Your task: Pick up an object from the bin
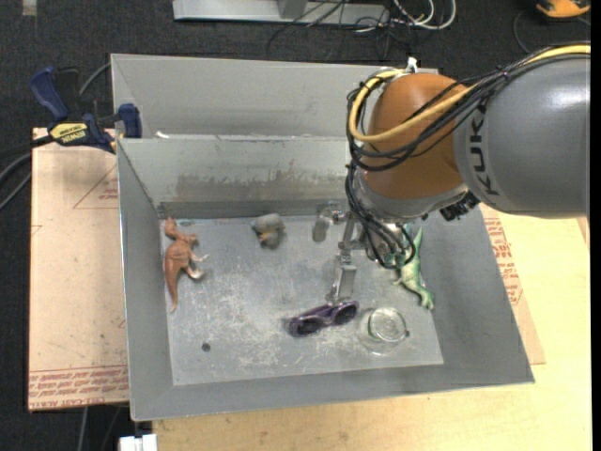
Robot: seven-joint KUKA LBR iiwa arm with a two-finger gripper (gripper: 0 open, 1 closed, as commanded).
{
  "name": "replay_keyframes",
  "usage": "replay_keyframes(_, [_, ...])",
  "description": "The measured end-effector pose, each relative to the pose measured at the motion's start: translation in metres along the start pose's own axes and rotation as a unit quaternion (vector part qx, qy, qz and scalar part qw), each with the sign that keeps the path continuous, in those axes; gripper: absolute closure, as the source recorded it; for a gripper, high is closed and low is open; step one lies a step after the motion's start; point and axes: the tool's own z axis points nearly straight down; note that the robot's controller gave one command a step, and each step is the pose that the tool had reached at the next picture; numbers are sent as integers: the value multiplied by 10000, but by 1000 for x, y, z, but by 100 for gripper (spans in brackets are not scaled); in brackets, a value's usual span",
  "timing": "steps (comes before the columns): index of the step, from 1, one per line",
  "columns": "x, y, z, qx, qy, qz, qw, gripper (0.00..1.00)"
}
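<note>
My gripper [344, 285] hangs down from under the orange wrist cover in the right half of the bin. Its lower end stands just above and behind a pair of purple sunglasses [322, 318], which lie flat on the floor near the front. A clear round lid [385, 328] lies just right of the sunglasses. A green toy dinosaur [414, 275] lies to the gripper's right, partly hidden by the arm's cables.
An orange toy dinosaur [179, 255] lies by the left wall. A small grey lump [269, 227] sits near the back wall. The arm and its orange cover hide the bin's back right corner.
</note>
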Motion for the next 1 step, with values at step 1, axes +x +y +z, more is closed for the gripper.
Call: replay_keyframes(1, [19,-11,40,-6,-24,-738,9973,0])
